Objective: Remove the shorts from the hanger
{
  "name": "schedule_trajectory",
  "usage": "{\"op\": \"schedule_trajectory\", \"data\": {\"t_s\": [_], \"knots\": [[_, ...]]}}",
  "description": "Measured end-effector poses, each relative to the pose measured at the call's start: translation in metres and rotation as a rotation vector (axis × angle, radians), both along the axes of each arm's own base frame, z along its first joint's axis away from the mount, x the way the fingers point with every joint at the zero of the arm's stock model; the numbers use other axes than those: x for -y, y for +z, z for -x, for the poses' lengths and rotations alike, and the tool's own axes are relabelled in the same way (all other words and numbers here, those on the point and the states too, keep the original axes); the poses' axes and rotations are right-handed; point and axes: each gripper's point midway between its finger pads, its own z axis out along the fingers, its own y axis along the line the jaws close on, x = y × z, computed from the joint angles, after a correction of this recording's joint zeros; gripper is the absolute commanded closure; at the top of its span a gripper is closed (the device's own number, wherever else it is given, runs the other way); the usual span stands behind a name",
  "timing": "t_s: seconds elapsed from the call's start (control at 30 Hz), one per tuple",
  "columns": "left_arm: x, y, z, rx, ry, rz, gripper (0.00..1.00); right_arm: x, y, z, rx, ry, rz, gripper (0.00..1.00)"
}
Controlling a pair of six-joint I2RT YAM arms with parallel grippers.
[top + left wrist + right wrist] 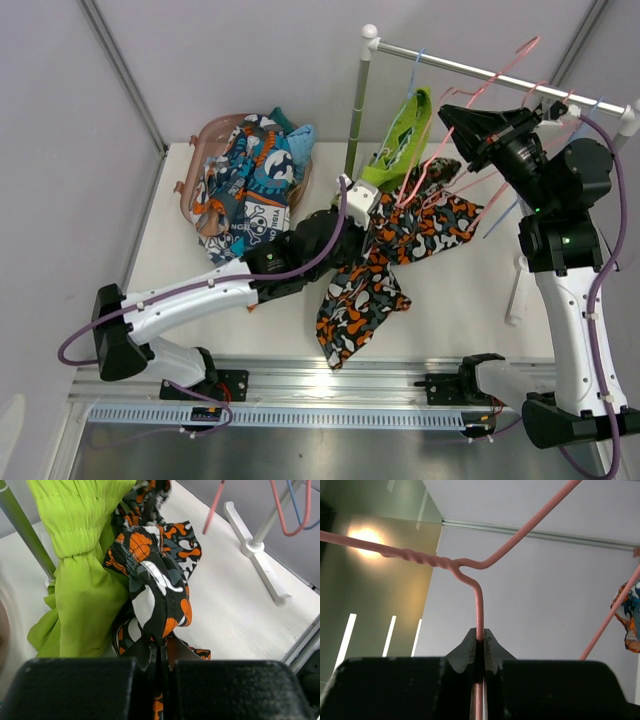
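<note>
Two firm grips at once.
Left gripper (161, 652) pinched shut on the black-orange shorts (155, 580); right gripper (480, 642) clamped on the pink hanger (479, 605), above the table's (470, 300) far right corner.

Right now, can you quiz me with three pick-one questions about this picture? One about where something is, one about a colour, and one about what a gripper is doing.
1. Where on the table is the basket?
A. front right
B. back left
C. middle

2. What colour is the hanger in the right gripper?
A. pink
B. yellow
C. black

3. The left gripper is:
A. open
B. shut on the basket
C. shut on the black-orange shorts

Answers:
1 B, the top view shows it by the far left corner.
2 A, pink wire runs between the shut fingers.
3 C, the patterned cloth is pinched between its closed fingers.
</note>
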Motion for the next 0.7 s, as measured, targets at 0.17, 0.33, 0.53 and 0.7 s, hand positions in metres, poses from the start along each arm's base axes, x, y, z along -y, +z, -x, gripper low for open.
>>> {"op": "schedule_trajectory", "data": {"t_s": [0.17,0.33,0.53,0.7], "knots": [[-0.01,-0.008,0.026,-0.021,-0.017,-0.051,1.0,0.01,-0.008,-0.021,-0.005,-0.036,0.035,1.0],[-0.043,0.014,0.074,-0.004,-0.043,-0.079,1.0,0.016,-0.05,-0.071,-0.102,-0.071,0.086,1.0],[-0.113,0.078,0.085,0.041,0.049,0.009,1.0,0.029,-0.091,-0.106,-0.177,-0.112,0.152,1.0],[-0.156,0.114,0.071,0.118,0.177,0.014,1.0,0.032,-0.102,-0.102,-0.177,-0.122,0.184,1.0]]}}
